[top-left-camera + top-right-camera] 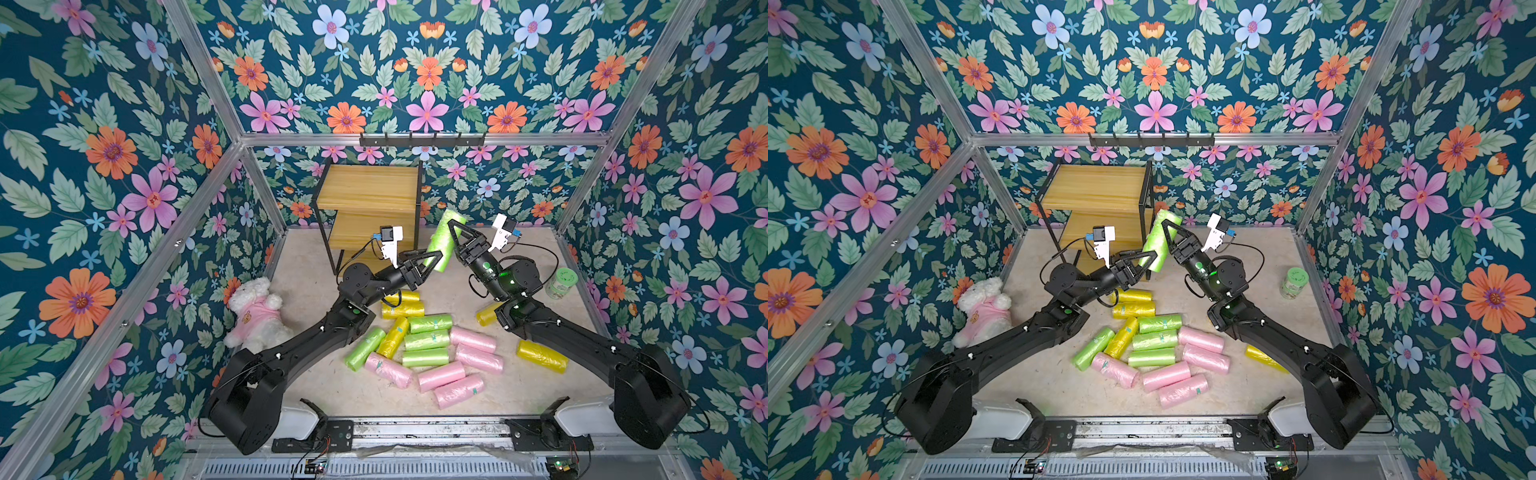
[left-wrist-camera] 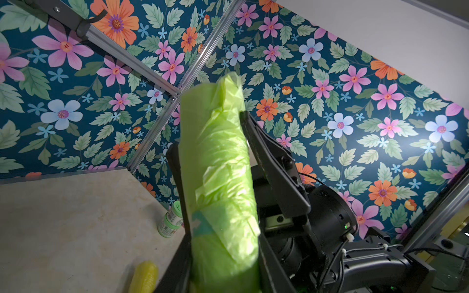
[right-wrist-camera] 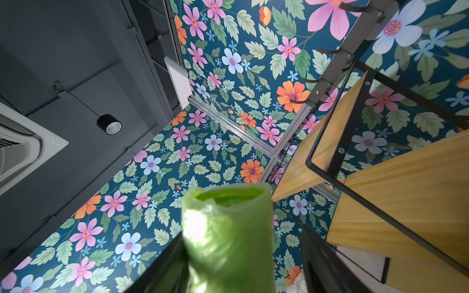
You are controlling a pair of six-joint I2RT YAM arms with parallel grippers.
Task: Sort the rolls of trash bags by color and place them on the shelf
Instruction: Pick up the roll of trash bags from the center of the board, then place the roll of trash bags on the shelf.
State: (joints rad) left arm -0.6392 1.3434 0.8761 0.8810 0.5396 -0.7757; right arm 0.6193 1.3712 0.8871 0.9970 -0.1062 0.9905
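Left arm: your left arm [image 1: 316, 332] reaches from the front left corner forward and inward over the table [image 1: 519, 395], wrist raised, its gripper pointing toward the right and the back
Left gripper: your left gripper [image 1: 433, 262] is clamped on the lower end of a green roll [image 1: 441, 243]; in the left wrist view its fingers [image 2: 175, 269] press tight against the plastic
Right arm: your right arm [image 1: 582, 336] comes in from the front right corner, elbow bent, gripper aimed up and toward the back left
Right gripper: your right gripper [image 1: 456, 232] straddles the upper half of the same roll with its jaws parted; in the right wrist view one finger [image 3: 322, 261] stands clear of the roll
Roll position: lifted off the table, between your two grippers, just beside the right front post of the shelf [image 1: 370, 187]
Roll axis: long axis steeply tilted, lower end toward the front, upper end toward the back wall; the upper end shows its hollow core, and the teal sticker [image 2: 200, 224] sits near the lower end
Other rolls: the other rolls [image 1: 428, 340], green, yellow and pink, lie flat on the table in front of the grippers
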